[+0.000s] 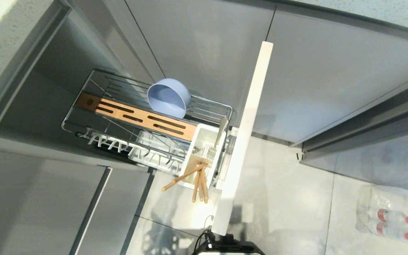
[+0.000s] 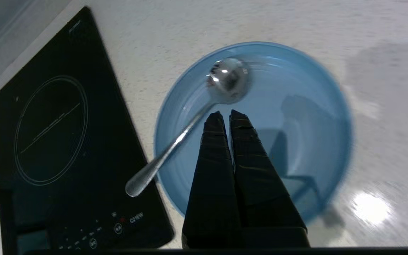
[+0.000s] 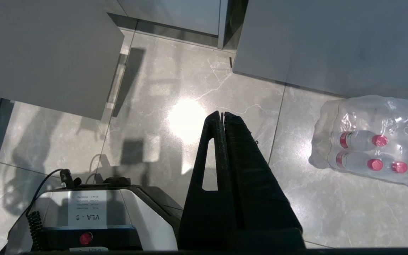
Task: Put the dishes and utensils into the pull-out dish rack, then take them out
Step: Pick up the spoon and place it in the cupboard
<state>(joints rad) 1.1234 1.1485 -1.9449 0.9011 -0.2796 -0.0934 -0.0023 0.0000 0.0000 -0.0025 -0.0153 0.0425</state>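
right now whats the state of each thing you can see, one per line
pull-out dish rack: pulled out
grey-blue bowl: in the rack, tipped on its side
chopsticks: standing in the white caddy
light-blue plate: flat on the counter
spoon: lying on the plate
left gripper: jaws shut, empty
right gripper: jaws shut, empty

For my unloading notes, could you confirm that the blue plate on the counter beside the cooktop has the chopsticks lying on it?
Not quite: the spoon lies on the blue plate beside the cooktop, as the left wrist view shows. The chopsticks stand in the rack's caddy.
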